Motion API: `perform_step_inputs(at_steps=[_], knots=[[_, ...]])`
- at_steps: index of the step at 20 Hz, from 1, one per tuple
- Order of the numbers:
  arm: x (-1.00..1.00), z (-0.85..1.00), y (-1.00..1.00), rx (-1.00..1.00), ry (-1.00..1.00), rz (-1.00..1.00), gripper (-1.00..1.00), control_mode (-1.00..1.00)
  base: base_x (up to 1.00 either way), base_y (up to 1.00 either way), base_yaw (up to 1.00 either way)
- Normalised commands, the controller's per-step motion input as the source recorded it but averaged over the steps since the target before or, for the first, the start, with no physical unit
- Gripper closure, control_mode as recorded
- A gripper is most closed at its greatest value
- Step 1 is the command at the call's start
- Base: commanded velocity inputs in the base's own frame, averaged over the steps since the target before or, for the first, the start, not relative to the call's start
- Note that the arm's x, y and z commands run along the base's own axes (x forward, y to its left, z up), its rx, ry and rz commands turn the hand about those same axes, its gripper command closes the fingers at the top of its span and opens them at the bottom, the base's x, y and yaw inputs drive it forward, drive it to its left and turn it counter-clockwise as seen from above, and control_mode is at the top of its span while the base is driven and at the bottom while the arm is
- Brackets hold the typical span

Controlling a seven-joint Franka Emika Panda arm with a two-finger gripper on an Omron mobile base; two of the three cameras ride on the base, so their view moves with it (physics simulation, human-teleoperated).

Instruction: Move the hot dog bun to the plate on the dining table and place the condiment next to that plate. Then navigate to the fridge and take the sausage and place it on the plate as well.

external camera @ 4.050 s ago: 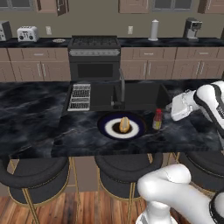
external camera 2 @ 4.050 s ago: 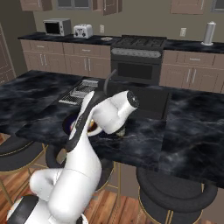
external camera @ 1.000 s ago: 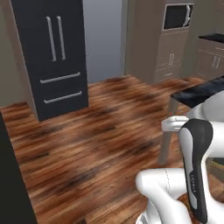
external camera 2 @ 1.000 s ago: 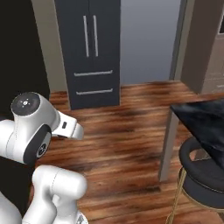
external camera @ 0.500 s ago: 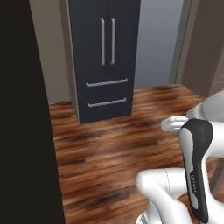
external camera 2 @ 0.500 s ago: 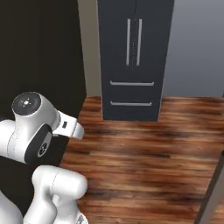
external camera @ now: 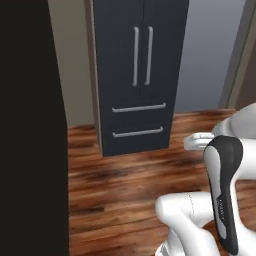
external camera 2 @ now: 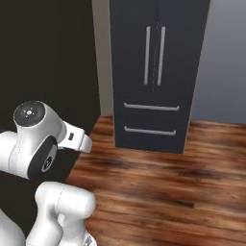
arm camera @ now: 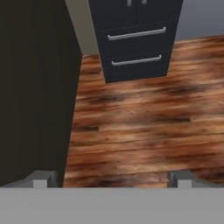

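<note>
My base has turned since a moment ago: the fridge (external camera: 137,75) now stands nearly centred ahead of me, doors and both drawers shut, larger than before, with the wooden floor (external camera: 120,200) between us. My gripper (arm camera: 109,179) hangs wide open and empty, its fingertips (arm camera: 43,178) over the floor.

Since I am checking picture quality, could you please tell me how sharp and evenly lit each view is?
Left base view: the fridge is crisp, and a flat black mass darkens the left side. Right base view: also sharp, with the upper left corner black. Hand view: the wooden floor looks soft and smeared, and the fridge drawers are slightly blurred.
</note>
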Motion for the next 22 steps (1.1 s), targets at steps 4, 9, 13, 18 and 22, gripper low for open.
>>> perform_step_inputs(at_steps=[4,9,13,18,22], knots=[[0.0,0.0,0.0,0.0,0.0,0.0,-1.0,1.0,0.99,-0.41,0.13],[0.0,0.0,0.0,0.0,0.0,0.0,-1.0,1.0,0.9,-0.48,0.05],[0.0,0.0,0.0,0.0,0.0,0.0,-1.0,1.0,0.74,-0.5,0.01],[0.0,0.0,0.0,0.0,0.0,0.0,-1.0,1.0,0.52,-0.41,0.0],[0.0,0.0,0.0,0.0,0.0,0.0,-1.0,1.0,0.7,-0.25,0.01]])
